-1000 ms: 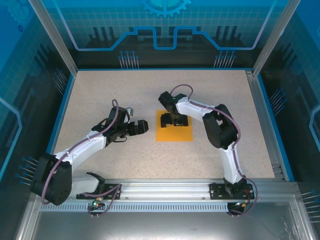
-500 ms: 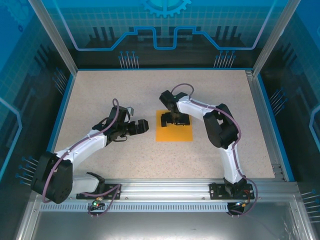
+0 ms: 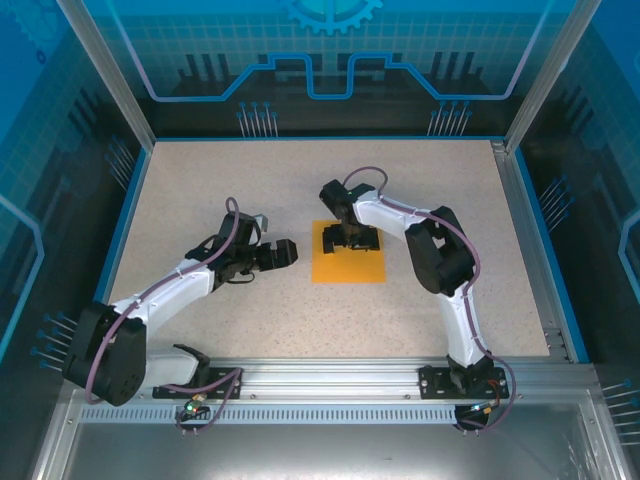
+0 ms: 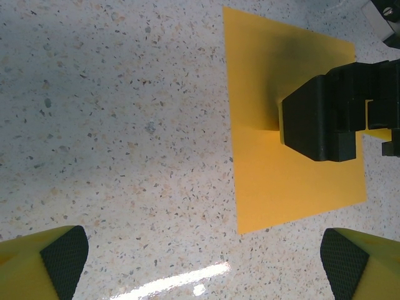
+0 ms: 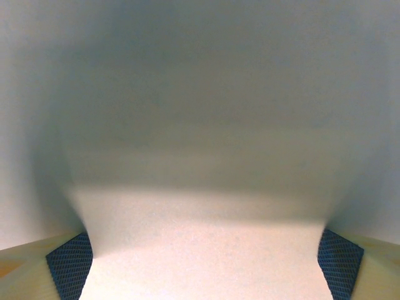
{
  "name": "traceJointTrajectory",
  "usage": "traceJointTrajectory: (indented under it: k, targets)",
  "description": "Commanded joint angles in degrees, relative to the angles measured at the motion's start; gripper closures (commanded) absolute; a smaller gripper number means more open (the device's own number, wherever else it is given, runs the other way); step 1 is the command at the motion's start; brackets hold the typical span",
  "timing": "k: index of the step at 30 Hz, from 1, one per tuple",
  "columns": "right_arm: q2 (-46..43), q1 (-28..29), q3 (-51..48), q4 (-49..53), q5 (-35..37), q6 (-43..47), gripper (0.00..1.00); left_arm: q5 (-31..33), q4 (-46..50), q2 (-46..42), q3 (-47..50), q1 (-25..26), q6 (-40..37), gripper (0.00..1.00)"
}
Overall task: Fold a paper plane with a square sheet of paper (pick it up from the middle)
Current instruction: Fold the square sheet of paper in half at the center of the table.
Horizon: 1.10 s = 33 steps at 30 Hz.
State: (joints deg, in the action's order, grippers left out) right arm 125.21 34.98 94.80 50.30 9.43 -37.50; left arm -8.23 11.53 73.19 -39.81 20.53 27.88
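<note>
The square sheet of paper (image 3: 348, 267) lies flat on the speckled table, orange-yellow with sharp corners. My right gripper (image 3: 349, 240) points straight down onto the sheet's far half, jaws spread wide. In the right wrist view the paper (image 5: 200, 250) looks pale and blurred, very close, between the two dark pads (image 5: 70, 265) of the open right gripper (image 5: 205, 262). My left gripper (image 3: 285, 252) hovers open just left of the sheet. The left wrist view has the sheet (image 4: 294, 181) ahead, the right gripper's black body (image 4: 325, 125) on it, and the left gripper (image 4: 206, 259) over bare table.
The speckled table (image 3: 200, 200) is bounded by a blue rim and aluminium frame posts (image 3: 105, 70). Both arm bases sit on the rail (image 3: 320, 385) at the near edge. The right arm's elbow (image 3: 440, 255) rises right of the sheet.
Hardly anything differs. The right wrist has shifted very slightly over the sheet; the left arm and the paper stay where they were.
</note>
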Motion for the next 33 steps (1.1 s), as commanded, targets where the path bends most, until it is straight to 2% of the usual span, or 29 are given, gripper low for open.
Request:
traceJointTrajectory:
  k: [1, 13, 15, 29, 33]
  targets:
    - [5.6, 0.6, -2.0, -0.4, -1.4, -0.1, 0.05, -0.1, 1.0, 0.2, -1.3, 0.2, -1.9, 0.01]
    - [4.6, 0.4, -2.6, -0.9, -1.3, 0.2, 0.13, 0.1, 1.4, 0.0, -1.2, 0.3, -2.1, 0.01]
    - [4.6, 0.4, -2.9, -1.5, -1.7, 0.3, 0.17, 0.1, 1.6, -0.1, -1.3, 0.3, -2.1, 0.01]
    - [3.1, 0.2, -2.9, -1.6, -1.8, 1.1, 0.19, 0.1, 1.8, -0.2, -1.3, 0.3, -2.2, 0.01]
    - [2.2, 0.1, -2.4, -1.9, -2.6, 1.4, 0.24, 0.0, 1.8, -0.2, -1.6, 0.3, -2.1, 0.01]
